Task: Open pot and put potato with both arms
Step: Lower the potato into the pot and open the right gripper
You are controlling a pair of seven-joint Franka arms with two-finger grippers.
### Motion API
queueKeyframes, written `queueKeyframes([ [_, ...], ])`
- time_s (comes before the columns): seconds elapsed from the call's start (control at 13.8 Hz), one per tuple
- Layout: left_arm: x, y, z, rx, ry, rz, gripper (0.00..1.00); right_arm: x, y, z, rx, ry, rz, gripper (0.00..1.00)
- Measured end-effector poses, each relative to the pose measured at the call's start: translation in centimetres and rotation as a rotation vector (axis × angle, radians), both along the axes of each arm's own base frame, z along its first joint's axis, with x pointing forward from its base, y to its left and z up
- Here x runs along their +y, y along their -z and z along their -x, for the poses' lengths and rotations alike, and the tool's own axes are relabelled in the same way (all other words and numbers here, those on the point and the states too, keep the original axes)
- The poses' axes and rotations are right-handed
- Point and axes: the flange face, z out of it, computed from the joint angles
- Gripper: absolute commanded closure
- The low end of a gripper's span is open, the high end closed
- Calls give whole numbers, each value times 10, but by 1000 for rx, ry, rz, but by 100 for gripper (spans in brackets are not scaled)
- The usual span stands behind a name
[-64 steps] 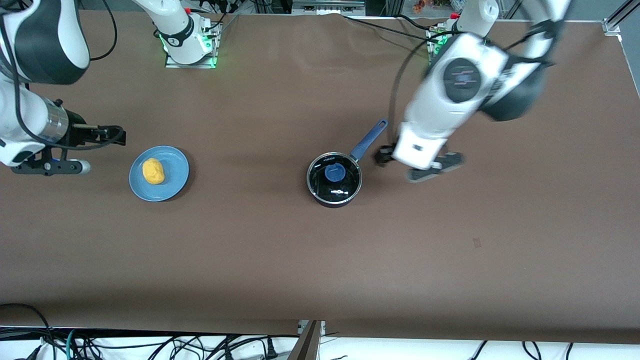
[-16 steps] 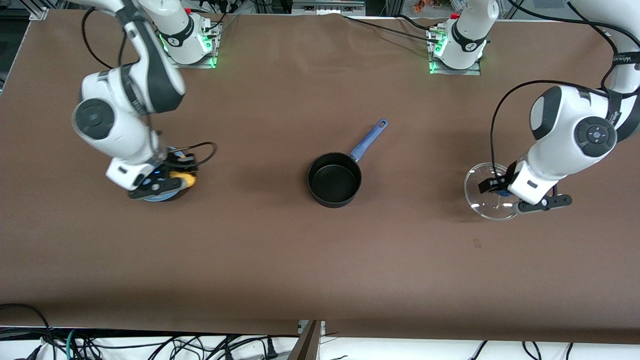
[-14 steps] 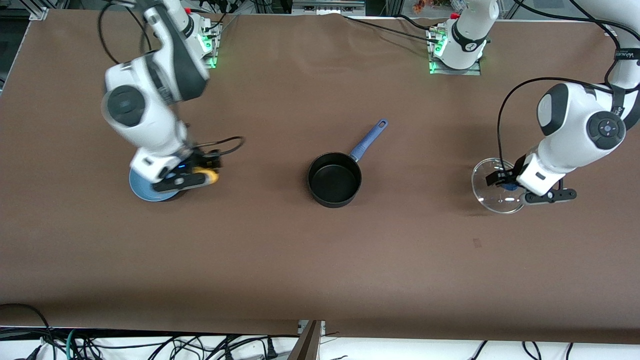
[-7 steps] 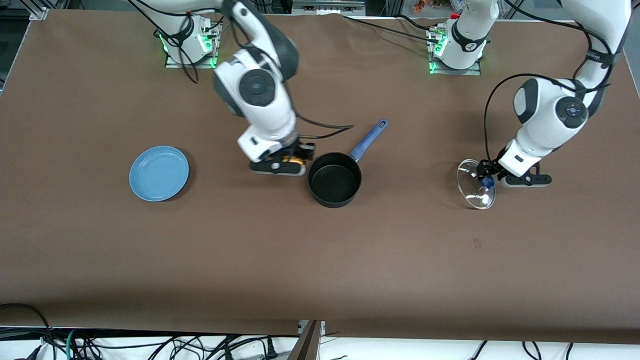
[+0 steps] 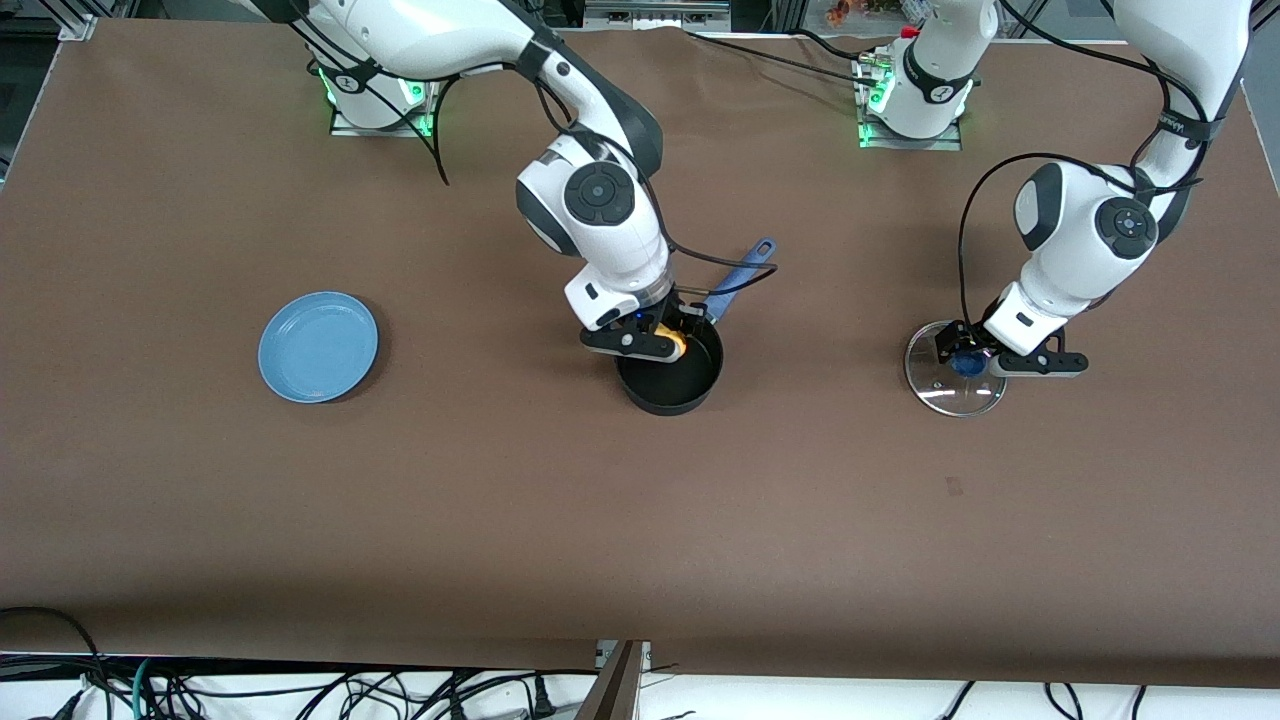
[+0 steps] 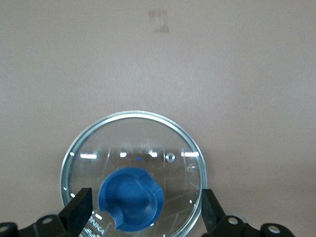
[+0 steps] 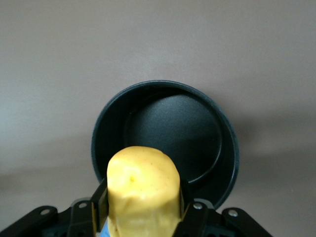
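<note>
Potato (image 5: 672, 343) is gripped between the closed fingers of the right pincer (image 5: 655, 340), held over the rim of the open black pot (image 5: 668, 375) at mid-frame in the front view; the pot's blue handle (image 5: 740, 280) angles toward the top of the frame. The glass lid (image 5: 952, 379) lies flat on the bench (image 5: 640, 520) toward the left arm's end, with the left pincer (image 5: 968, 362) spread wide around its blue knob (image 6: 131, 198), fingers clear of it. A blue plate (image 5: 318, 346) sits toward the right arm's end

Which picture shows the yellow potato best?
The right wrist view: the potato fills the foreground, pinched in the right end effector over the open pot. The front view shows only a yellow sliver. The left wrist view shows none.
</note>
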Motion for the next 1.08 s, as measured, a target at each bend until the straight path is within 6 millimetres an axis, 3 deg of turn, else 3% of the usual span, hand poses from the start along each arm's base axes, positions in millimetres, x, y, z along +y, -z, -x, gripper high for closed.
queueKeyframes([
  [0.36, 3, -53, -17, -66, -2, -36, 0, 4, 29, 6, 26, -13, 27, 84],
  [0.8, 7, -83, -34, -41, -7, -47, 0, 1, 60, 5, 22, -33, 70, 83],
  [0.87, 7, -84, -35, -41, -7, -47, 0, 2, 61, 4, 17, -32, 64, 79],
  [1.01, 7, -84, -35, -41, -8, -47, 0, 2, 61, 3, 8, -31, 54, 0],
  [1.08, 7, -84, -35, -40, -8, -47, 0, 3, 62, 3, 7, -31, 53, 0],
])
